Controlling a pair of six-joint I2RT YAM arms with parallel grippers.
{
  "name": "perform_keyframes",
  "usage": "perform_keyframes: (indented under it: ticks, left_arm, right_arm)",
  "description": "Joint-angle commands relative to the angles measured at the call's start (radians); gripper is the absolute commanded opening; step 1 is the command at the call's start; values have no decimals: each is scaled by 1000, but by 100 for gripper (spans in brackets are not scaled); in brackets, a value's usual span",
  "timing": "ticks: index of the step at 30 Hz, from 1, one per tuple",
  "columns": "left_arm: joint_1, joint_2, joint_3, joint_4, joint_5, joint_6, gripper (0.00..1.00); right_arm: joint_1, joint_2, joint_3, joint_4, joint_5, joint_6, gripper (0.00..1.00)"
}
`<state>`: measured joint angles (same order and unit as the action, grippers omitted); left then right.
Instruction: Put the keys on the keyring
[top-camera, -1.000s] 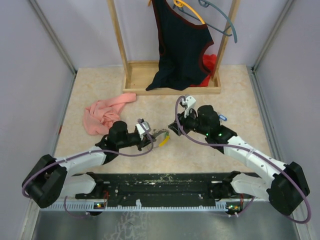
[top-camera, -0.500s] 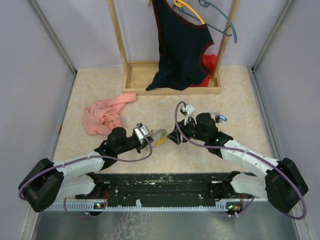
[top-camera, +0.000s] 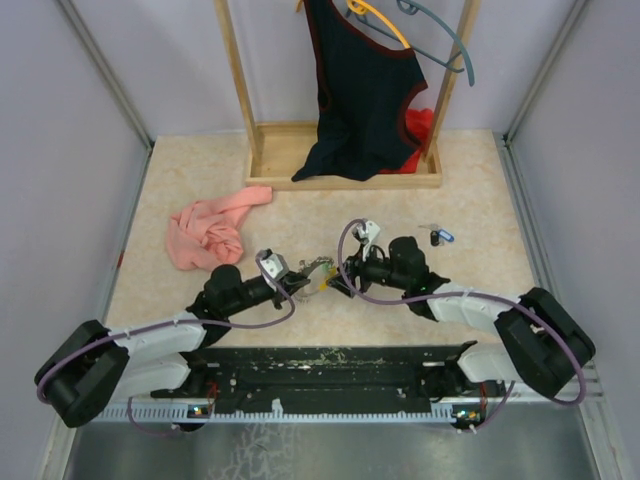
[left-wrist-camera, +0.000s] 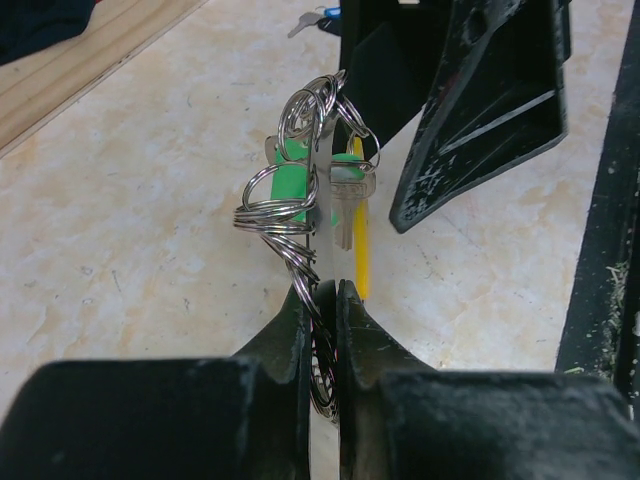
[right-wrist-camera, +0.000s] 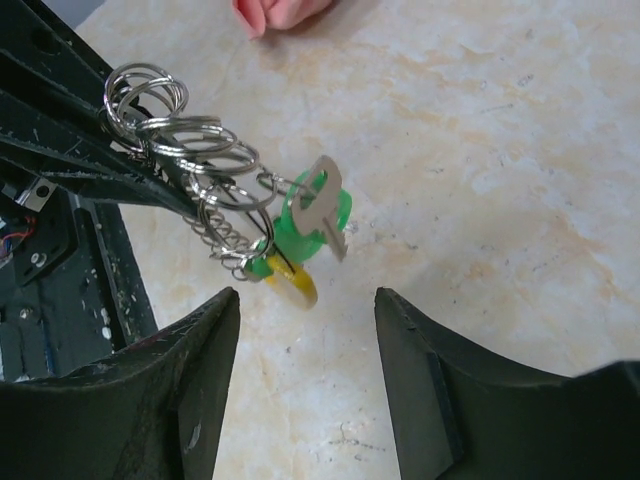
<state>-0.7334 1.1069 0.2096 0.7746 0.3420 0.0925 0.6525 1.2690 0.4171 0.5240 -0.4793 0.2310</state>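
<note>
My left claw is pressed together on the keyring, pinching its wire coils at their lower end. The bundle stands clear of the table. Green-headed keys and a yellow strip hang among the loops.

My right claw is spread with nothing between its fingers, poised just beside the bundle. One blue-headed key lies on the table, well apart to my right.

Assessment: the ring is light, springy steel wire, smooth and likely to twist or slip in a pinch, and its loose loops will swing. The keys are tiny, stiff and light. I judge the best hold to be the flat coloured head, leaving the hole free.
</note>
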Motion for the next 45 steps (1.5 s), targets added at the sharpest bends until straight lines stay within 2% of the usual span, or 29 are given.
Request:
perform_keyframes:
  ticks: [1, 6, 10, 15, 20, 24, 27, 31, 35, 41, 44, 45]
  left_arm:
    - [-2, -3, -13, 146, 80, -54, 1]
    - [-1, 10, -29, 218, 95, -109, 1]
    - [2, 30, -37, 267, 132, -145, 1]
    - [39, 75, -47, 355, 200, -212, 2]
    - [104, 86, -58, 402, 273, -268, 27]
    - [142, 57, -71, 405, 286, -292, 48]
    - [176, 15, -85, 393, 277, -298, 56]
    - [196, -62, -94, 318, 244, -282, 61]
    - [198, -90, -94, 291, 231, -279, 66]
    - [198, -65, -83, 305, 265, -295, 68]
    - [200, -47, -80, 320, 265, -315, 68]
    - [199, -40, -78, 323, 265, -323, 68]
  right_arm:
    - [5, 33, 9, 198, -78, -32, 55]
    - [4, 44, -10, 292, -132, -54, 48]
    - [4, 45, -11, 324, -194, -85, 38]
    - [5, 13, 32, 201, -221, -177, 17]
    - [4, -70, 114, -81, -189, -383, 0]
    - [4, -116, 199, -308, -133, -566, 0]
    - [4, -138, 257, -444, -88, -691, 0]
    - [12, -161, 318, -547, 12, -824, 0]
    - [66, -153, 381, -631, 19, -967, 0]
    - [208, -130, 413, -719, 298, -1113, 0]
    - [230, -143, 378, -672, 419, -1123, 0]
    - [235, -147, 375, -671, 412, -1127, 0]
